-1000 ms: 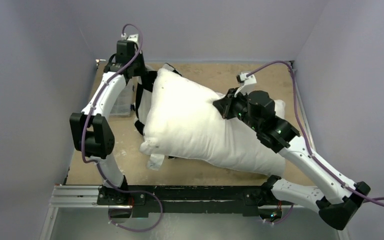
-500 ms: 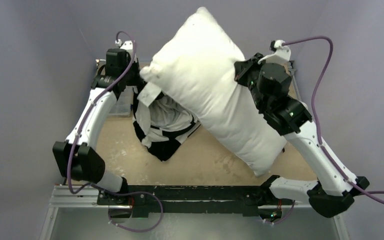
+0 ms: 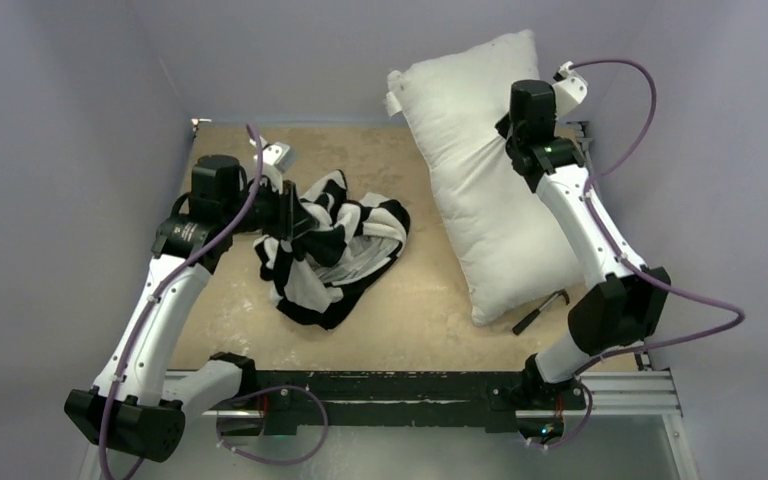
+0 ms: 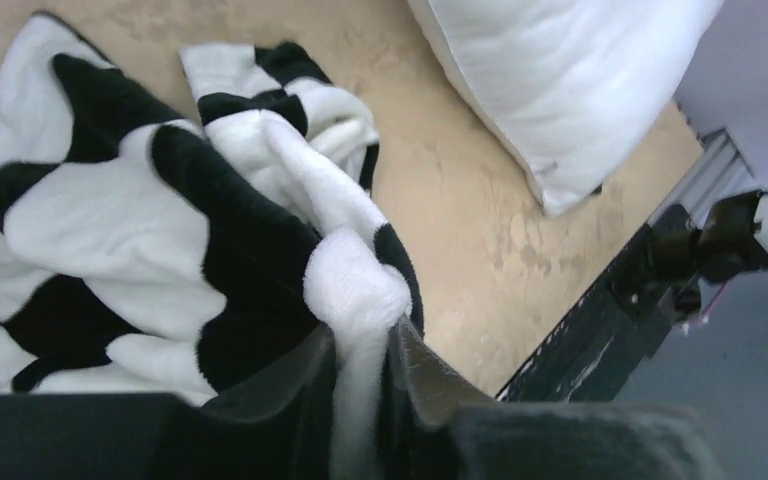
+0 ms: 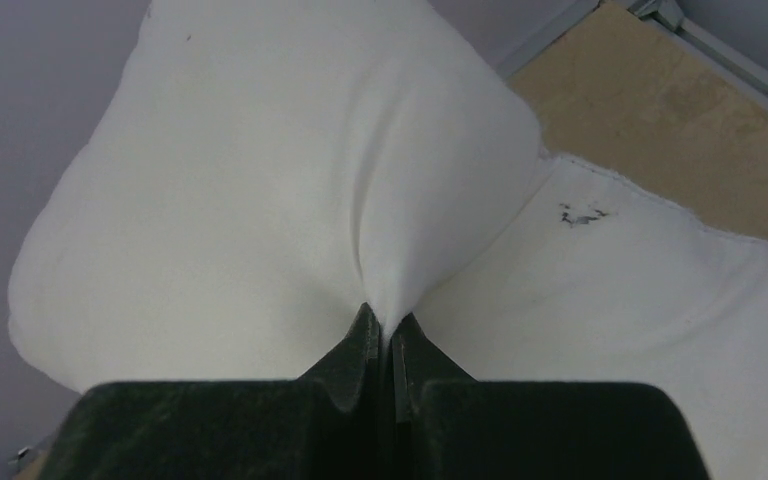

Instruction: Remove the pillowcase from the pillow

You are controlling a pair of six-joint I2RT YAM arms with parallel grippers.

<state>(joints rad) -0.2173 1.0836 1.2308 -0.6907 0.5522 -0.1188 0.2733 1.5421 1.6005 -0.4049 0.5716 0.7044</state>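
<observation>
The black-and-white checkered pillowcase (image 3: 332, 258) lies crumpled on the table's left half, apart from the pillow. My left gripper (image 3: 293, 222) sits at its left side, shut on a white fold of it. In the left wrist view that fold runs between the jaws of the left gripper (image 4: 360, 345), with the rest of the pillowcase (image 4: 110, 220) spread beyond. The plain white pillow (image 3: 485, 200) stands tilted along the right side, its top against the back wall. My right gripper (image 3: 513, 135) pinches its upper right edge. The right wrist view shows the right gripper (image 5: 385, 325) shut on a pucker of pillow (image 5: 260, 180) fabric.
A dark-handled tool (image 3: 541, 310) lies on the tan table (image 3: 420, 310) by the pillow's lower corner. Purple walls close in the back and both sides. A black rail (image 3: 390, 388) runs along the near edge.
The right arm swung the pillow up and over to the far right. The pillowcase came off it and dropped onto the table; the left gripper moved nearer and rightward with the fabric.
</observation>
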